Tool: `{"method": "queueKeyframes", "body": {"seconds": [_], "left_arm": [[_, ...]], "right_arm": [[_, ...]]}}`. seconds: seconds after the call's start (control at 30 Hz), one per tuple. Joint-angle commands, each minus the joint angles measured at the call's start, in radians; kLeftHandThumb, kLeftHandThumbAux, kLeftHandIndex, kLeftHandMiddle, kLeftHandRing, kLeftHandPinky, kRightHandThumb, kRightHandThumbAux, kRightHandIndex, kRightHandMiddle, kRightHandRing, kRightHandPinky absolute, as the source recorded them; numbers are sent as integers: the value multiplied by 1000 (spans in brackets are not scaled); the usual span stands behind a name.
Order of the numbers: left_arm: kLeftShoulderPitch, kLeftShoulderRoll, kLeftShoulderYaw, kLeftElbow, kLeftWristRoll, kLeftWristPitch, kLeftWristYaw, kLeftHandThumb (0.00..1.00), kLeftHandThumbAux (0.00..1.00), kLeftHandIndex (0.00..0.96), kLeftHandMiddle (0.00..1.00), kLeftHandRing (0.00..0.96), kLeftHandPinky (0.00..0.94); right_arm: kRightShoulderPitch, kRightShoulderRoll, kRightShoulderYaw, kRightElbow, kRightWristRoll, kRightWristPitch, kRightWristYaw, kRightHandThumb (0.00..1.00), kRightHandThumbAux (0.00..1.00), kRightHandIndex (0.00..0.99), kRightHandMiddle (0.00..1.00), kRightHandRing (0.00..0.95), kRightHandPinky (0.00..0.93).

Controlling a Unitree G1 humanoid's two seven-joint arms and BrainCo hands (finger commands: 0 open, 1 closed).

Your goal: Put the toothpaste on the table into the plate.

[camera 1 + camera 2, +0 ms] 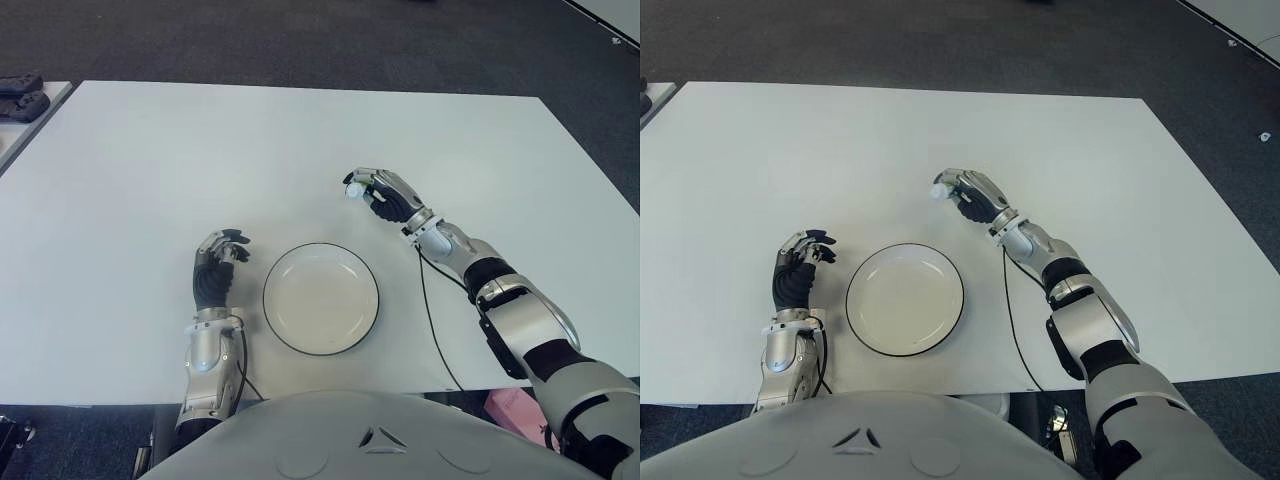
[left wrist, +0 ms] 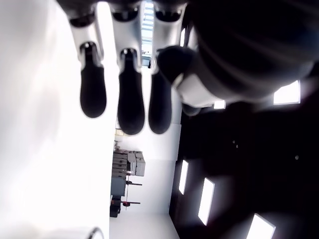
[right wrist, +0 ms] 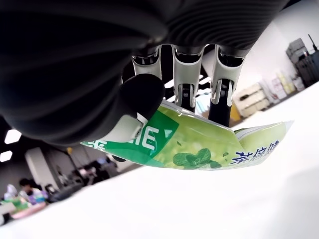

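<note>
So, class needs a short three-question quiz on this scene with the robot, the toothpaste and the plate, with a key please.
1. True or false: the toothpaste already lies in the plate.
2. Which hand grasps the toothpaste: A) left hand, B) right hand, C) neither?
3. Fill in: the left hand shows beside the plate on the robot's ____ side, holding nothing.

Key
1. False: the right hand holds it beyond the plate, above the white table.
2. B.
3. left.

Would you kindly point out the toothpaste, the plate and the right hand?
toothpaste (image 3: 199,144): right wrist view, green tube body.
plate (image 1: 321,298): left eye view, bare inner surface.
right hand (image 1: 385,196): left eye view, its back.
</note>
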Motion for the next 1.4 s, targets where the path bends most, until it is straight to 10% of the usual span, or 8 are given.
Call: {"method": "queueKeyframes", "body": {"seconds": [0.03, 0.73, 1.4], "left_arm": [[9, -28, 3, 50, 3, 29, 8, 832, 678, 408, 493, 582, 559], [-1, -27, 2, 62, -5, 21, -3, 832, 678, 409, 490, 575, 552], [-4, -20, 1, 54, 1, 37, -3, 832, 677, 410, 490, 583, 559]], "right_arm": [[36, -13, -18, -57, 30, -60, 23, 1000, 661, 427, 450, 490, 547], [210, -69, -43, -461, 145, -193, 261, 1000, 664, 427, 425, 480, 539], [236, -109, 8, -473, 97, -337, 446, 1000, 666, 418, 419, 481, 532]]}}
